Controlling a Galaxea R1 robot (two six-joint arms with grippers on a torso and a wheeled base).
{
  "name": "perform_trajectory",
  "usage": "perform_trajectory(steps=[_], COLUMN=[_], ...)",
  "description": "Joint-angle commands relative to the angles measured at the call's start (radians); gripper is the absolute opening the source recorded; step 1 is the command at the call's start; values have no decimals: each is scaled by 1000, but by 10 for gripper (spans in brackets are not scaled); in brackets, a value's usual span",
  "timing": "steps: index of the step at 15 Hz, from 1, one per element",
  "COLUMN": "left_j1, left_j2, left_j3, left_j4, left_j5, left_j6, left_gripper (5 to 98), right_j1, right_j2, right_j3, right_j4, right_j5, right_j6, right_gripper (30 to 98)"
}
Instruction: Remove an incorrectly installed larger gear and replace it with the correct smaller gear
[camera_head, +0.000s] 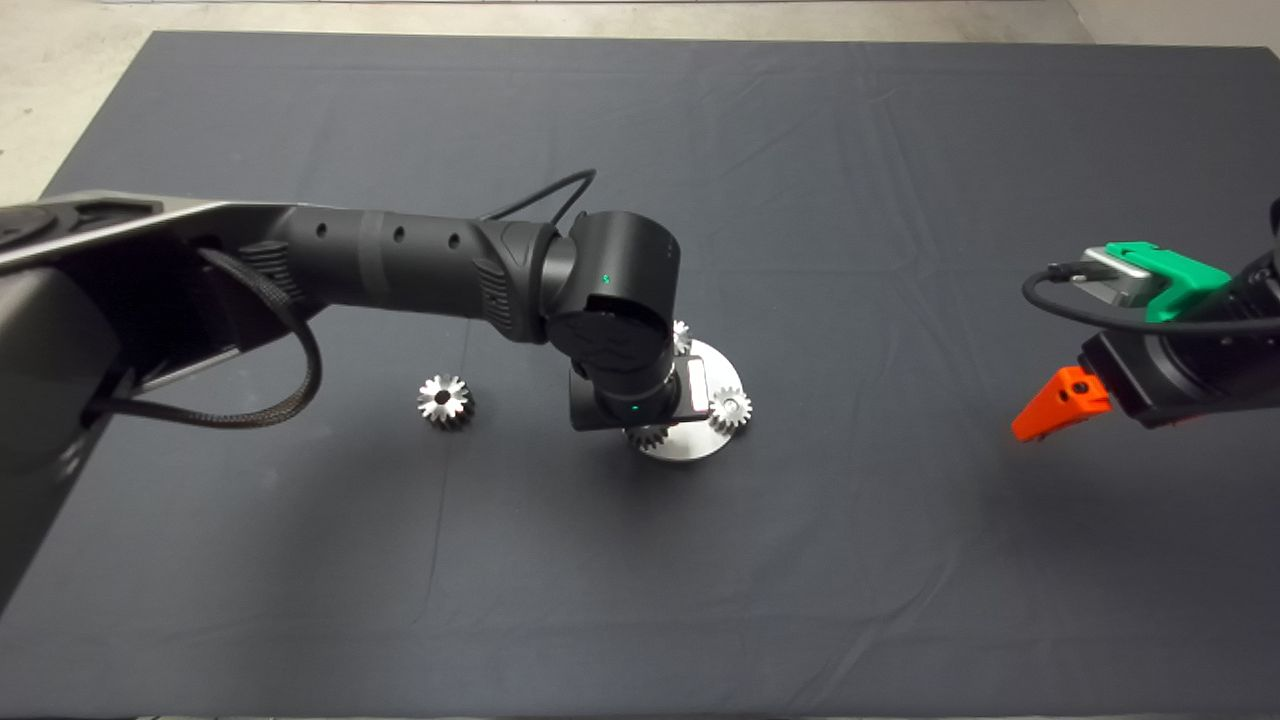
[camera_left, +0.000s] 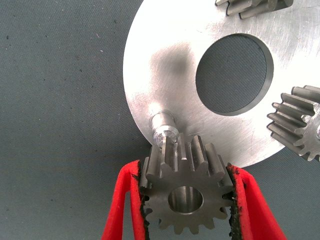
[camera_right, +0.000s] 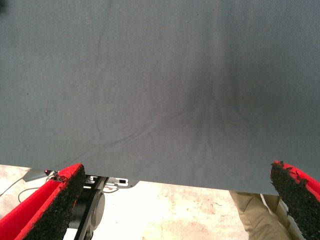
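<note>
Above the plate's peg, the left gripper clamps a gear — the right gripper waits wide open, empty.

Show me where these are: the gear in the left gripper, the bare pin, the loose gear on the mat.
held gear (camera_left: 162, 189): left wrist view, face beside its hole.
bare pin (camera_left: 162, 127): left wrist view, its shaft.
loose gear (camera_head: 452, 405): head view, top face.

Dark wrinkled mat covers table; pale speckled floor beyond far edge; person's tan trouser leg past mat edge.
</note>
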Motion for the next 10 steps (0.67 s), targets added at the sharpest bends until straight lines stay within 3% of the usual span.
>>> perform_trajectory(steps=[1, 3, 6, 8, 10], left_j1=[17, 13, 5, -28, -38], left_j2=[-14, -26, -1, 0, 0], left_j3=[6, -6, -20, -32, -43], left_j4=[44, 57, 53, 22, -12], left_j5=[58, 58, 83, 89, 89], left_j6=[-5, 6, 48, 83, 85], left_gripper=[239, 239, 239, 239, 239], right_j1=[21, 21, 20, 20, 20], right_j2=[4, 5, 28, 47, 47], right_j3=[-6, -1, -1, -7, -16], right_j4=[36, 38, 37, 35, 34], right_j5=[-98, -97, -96, -97, -98], right_j6=[-12, -12, -7, -4, -6], right_gripper=[977, 977, 977, 977, 977])
